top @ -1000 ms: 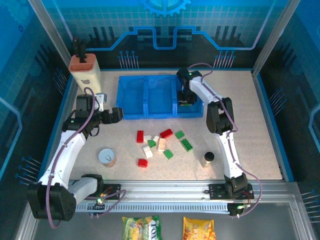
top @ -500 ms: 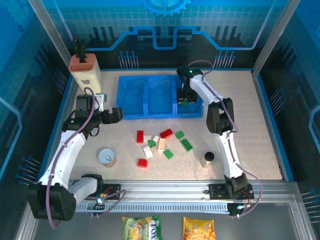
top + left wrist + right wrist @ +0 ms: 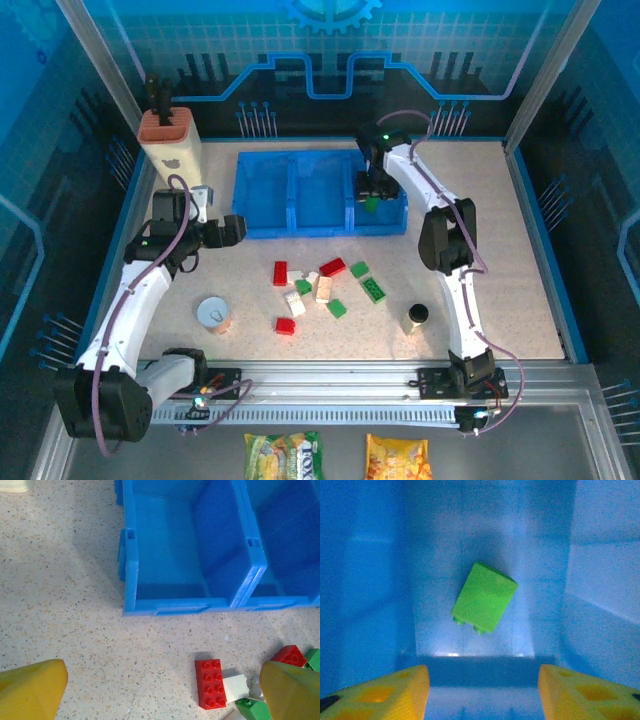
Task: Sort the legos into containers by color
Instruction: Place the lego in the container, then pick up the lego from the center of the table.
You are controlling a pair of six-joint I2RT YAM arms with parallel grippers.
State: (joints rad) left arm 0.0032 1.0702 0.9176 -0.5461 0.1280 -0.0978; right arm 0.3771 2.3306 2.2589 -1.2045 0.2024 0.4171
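Observation:
The blue tray (image 3: 290, 232) has three compartments side by side. My right gripper (image 3: 370, 190) hangs over the right compartment, open, with nothing between its yellow fingers (image 3: 385, 692). A green brick (image 3: 484, 597) lies loose on that compartment's floor, tilted, and it also shows from above as the green brick (image 3: 372, 203). Several red, green and white legos (image 3: 322, 290) are scattered on the table in front of the tray. My left gripper (image 3: 235, 228) is open near the tray's front left corner (image 3: 131, 575), above bare table beside a red brick (image 3: 210, 683) and a white brick (image 3: 235, 688).
A round tin can (image 3: 214, 314) stands at the front left and a small dark-capped bottle (image 3: 416, 317) at the front right. A beige block with an orange top (image 3: 170, 145) stands at the back left. Blue walls enclose the table.
My right gripper has opened and let go of the green brick, which now lies in the right compartment. The right arm has shifted slightly toward the back. The left arm has not moved.

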